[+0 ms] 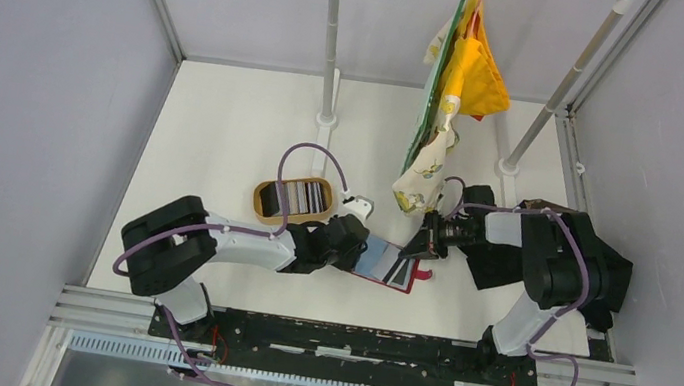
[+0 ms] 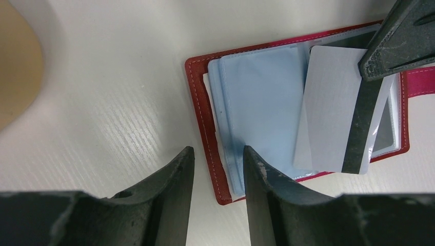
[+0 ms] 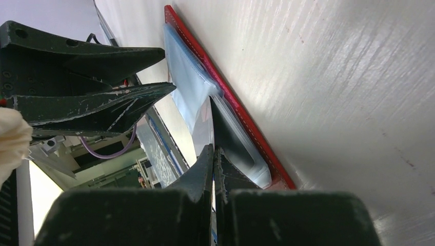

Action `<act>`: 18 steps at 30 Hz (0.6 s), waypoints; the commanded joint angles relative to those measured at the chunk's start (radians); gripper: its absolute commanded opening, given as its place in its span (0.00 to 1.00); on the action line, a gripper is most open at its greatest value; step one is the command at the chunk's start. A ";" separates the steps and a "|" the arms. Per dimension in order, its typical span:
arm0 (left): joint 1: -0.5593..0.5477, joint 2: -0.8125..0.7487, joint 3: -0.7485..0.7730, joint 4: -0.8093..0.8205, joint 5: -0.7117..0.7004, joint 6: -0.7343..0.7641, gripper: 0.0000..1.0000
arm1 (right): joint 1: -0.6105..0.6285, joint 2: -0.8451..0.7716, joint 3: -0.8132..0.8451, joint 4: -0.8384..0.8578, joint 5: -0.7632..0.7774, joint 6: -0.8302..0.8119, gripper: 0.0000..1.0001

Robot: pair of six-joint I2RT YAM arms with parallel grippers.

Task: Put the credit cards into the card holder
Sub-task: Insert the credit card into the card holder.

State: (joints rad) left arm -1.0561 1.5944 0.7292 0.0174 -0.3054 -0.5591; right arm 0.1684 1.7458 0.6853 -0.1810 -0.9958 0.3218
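- The white table sits inside grey walls, with cloths hanging from a rack at the back. A tan oval tray holds the remaining cards.
- The card holder lies open and flat in front of the arms, its pale blue sleeves facing up.
- Your right gripper is clamped tight on one credit card. The card rests tilted across the holder's right half and is not yet in a sleeve.
- Your left gripper stands parted, straddling the holder's left edge and gripping nothing. Whether it presses on the sleeve I cannot tell.
- Bring that left finger firmly down first; the holder will likely skid once the card pushes against it.
- Square the card's leading edge to the sleeve mouth before you push. Entering at this slant would probably catch a corner and buckle the plastic.
- Keep the card low and nearly flat, then slide it slowly along the sleeve.
- Let go only once most of the card is under the sleeve.
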 commanded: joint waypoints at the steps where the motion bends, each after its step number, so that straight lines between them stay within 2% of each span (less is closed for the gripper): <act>1: -0.006 0.019 0.038 0.013 0.006 -0.001 0.46 | 0.003 0.019 0.040 -0.044 0.053 -0.041 0.00; 18: -0.005 0.040 0.059 0.009 0.009 0.011 0.46 | 0.027 0.095 0.129 -0.132 0.062 -0.095 0.00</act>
State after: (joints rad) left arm -1.0561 1.6234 0.7597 0.0170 -0.3038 -0.5587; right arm 0.1829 1.8217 0.7769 -0.2943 -0.9901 0.2638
